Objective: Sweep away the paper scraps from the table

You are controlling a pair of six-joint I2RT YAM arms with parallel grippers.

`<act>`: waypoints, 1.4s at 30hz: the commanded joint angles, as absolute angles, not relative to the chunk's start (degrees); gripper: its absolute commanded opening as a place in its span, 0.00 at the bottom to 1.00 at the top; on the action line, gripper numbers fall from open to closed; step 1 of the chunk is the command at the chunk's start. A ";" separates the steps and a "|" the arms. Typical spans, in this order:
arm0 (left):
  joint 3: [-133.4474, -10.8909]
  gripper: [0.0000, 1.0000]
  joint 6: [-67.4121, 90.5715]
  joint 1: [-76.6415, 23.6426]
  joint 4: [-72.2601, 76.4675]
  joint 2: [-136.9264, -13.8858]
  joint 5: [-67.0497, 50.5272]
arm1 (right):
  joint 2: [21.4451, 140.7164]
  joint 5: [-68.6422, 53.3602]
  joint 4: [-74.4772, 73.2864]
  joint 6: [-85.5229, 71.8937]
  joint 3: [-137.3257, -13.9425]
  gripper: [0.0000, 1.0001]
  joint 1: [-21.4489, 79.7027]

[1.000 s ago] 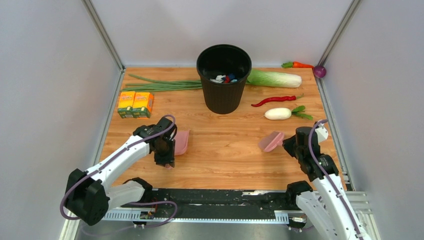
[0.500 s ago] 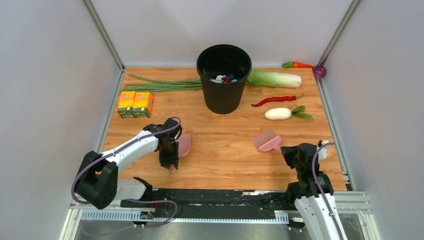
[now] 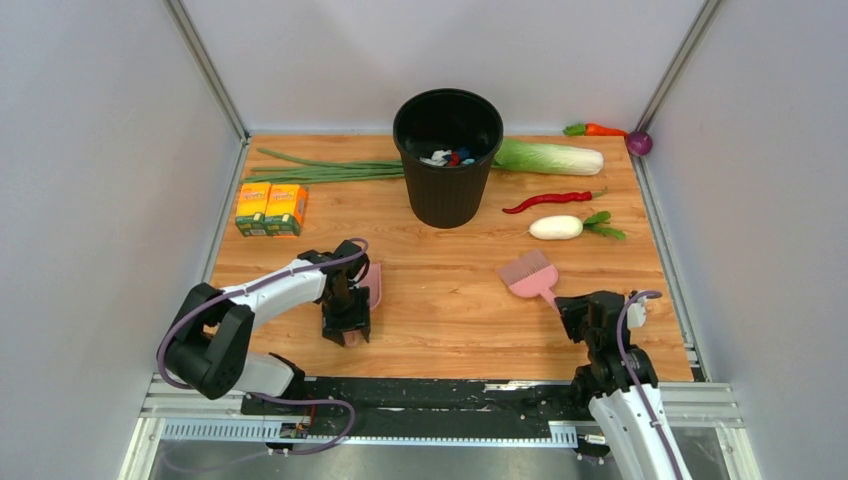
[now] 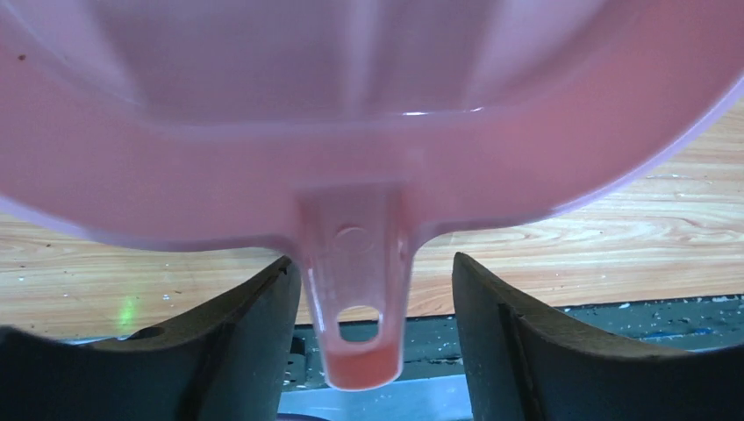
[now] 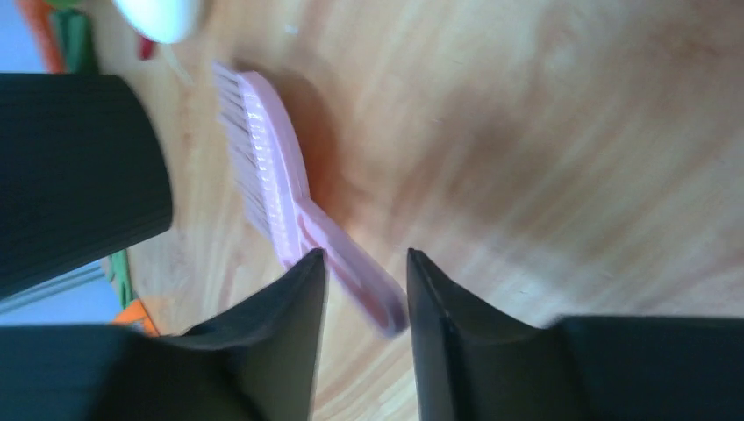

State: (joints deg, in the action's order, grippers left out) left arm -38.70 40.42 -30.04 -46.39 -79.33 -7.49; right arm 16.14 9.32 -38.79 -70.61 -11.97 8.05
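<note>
Grey walls stand around the table (image 3: pixel 450 320), a brown wood board with a metal rail at the front. At the far side stands a black bin (image 3: pixel 447 205). The paper scraps (image 3: pixel 453 158) lie inside it as small red bits, next to some white and blue bits. They are well apart from both pincers, which sit low near the front edge. The left gripper (image 4: pixel 371 263) is spread. The handle of a pink dustpan (image 4: pixel 351 114) lies between its two fingers, with a gap showing on one side, so it is not pinched. The dustpan lies flat on the table just beside that arm. The right gripper (image 5: pixel 366 259) is spread too. The end of the handle of a pink brush (image 5: pixel 272 175) lies between its fingers, and the brush is tilted over the wood with its bristles pointing away from the arm. That view is a bit blurry. Near the bin are long green onions (image 3: pixel 320 170), a cabbage (image 3: pixel 555 157), a red chili (image 3: pixel 550 201), a white radish (image 3: pixel 555 227) and two orange boxes (image 3: pixel 270 208).
</note>
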 commanded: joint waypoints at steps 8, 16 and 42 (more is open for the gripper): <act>-39.63 0.74 41.40 -30.32 -46.75 -75.94 -7.12 | 21.70 5.01 -44.56 -68.91 -14.93 0.79 7.82; -45.87 0.75 41.31 -30.32 -56.42 -64.62 -4.40 | 29.52 4.83 -49.04 -62.85 -26.61 1.00 7.91; -54.61 0.79 25.67 -30.41 -45.29 -36.40 32.86 | 21.10 13.70 -36.65 -32.70 -47.72 1.00 7.91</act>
